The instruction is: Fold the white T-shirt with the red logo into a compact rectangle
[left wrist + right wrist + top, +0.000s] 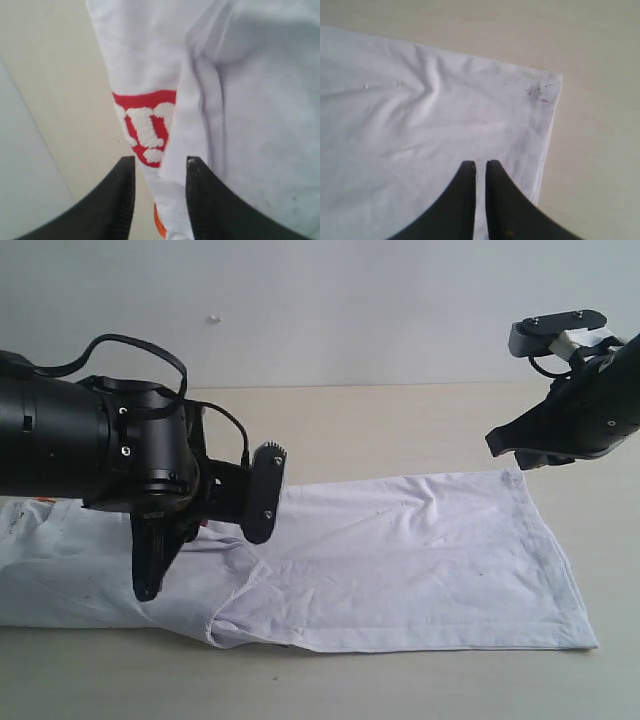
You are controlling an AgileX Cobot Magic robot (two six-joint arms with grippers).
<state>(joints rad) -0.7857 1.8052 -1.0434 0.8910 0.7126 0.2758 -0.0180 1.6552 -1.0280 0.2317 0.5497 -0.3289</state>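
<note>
beige table point(400, 430) holds white t-shirt point(420, 560) beneath left hand point(160, 165).

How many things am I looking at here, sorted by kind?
White T-shirt: 1
Robot grippers: 2 (left gripper, right gripper)
Table: 1
Total: 4
</note>
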